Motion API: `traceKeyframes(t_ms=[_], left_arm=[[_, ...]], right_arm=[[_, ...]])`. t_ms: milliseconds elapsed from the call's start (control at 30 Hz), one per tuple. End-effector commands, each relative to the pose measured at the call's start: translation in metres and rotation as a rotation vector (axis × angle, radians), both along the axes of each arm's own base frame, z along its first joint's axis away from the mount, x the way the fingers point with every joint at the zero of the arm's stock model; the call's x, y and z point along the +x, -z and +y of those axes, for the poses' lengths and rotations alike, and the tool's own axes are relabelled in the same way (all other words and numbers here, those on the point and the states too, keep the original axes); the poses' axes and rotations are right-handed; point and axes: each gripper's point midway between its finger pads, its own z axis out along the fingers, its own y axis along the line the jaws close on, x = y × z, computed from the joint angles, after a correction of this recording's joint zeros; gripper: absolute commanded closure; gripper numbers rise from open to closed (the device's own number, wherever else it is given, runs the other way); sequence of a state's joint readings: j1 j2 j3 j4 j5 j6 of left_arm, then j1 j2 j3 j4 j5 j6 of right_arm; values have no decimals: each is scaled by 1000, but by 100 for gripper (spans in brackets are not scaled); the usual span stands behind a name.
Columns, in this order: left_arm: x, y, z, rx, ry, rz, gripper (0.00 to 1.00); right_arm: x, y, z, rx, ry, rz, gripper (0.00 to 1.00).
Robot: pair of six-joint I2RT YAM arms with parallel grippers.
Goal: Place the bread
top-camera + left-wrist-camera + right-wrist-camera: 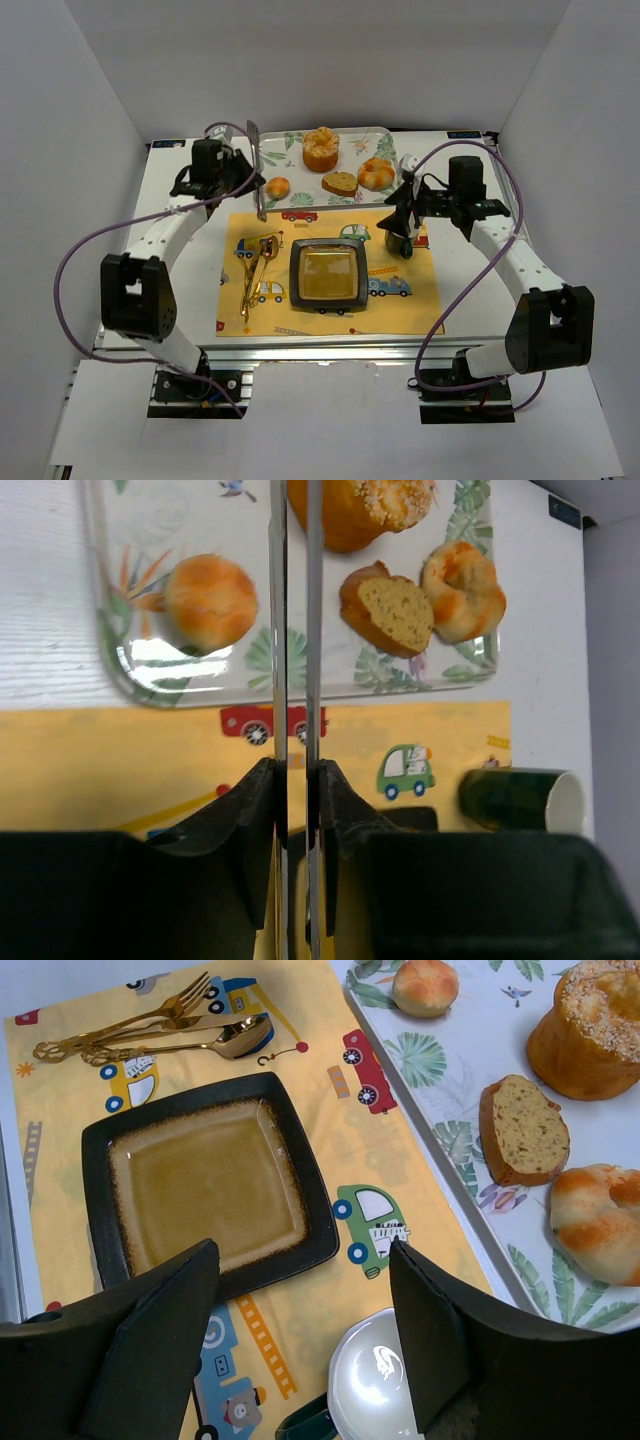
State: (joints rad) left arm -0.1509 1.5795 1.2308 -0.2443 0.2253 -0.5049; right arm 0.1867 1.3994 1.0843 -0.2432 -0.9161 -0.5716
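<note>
The bread (321,148) is a tall orange-brown bun with a pale lumpy top. It stands on the leaf-patterned tray (290,146) at the back, and shows in the left wrist view (365,510) and the right wrist view (590,1030). My left gripper (240,176) is shut on metal tongs (256,168). In the left wrist view (296,772) the tongs (312,630) reach over the tray beside the bread, with their tips out of frame. My right gripper (401,215) is open and empty (305,1260) above a green cup (372,1380).
The tray also holds a small round roll (278,187), a bread slice (340,183) and a knotted golden roll (376,173). A dark square plate (327,275) sits on the yellow car-print mat (410,310). Gold cutlery (252,270) lies left of the plate. The cup (400,242) stands right of it.
</note>
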Motion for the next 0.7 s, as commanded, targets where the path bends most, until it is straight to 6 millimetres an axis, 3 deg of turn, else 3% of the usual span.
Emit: traceKeyframes(t_ms=[0, 33, 67, 200, 467, 667], left_arm=[[14, 8, -26, -117, 16, 83, 68], [21, 18, -31, -126, 14, 109, 62], [30, 7, -37, -134, 27, 92, 60], [57, 14, -55, -144, 49, 125, 53], [75, 17, -76, -169, 95, 131, 51], [74, 8, -69, -169, 36, 115, 52]], right_arm=[[-2, -16, -2, 19, -3, -49, 26], [-3, -16, -2, 19, -3, -49, 26], [-3, -17, -3, 21, -3, -54, 26], [-3, -19, -5, 23, 5, -65, 26], [-1, -15, -10, 24, 18, -62, 26], [1, -15, -13, 27, 25, -62, 26]])
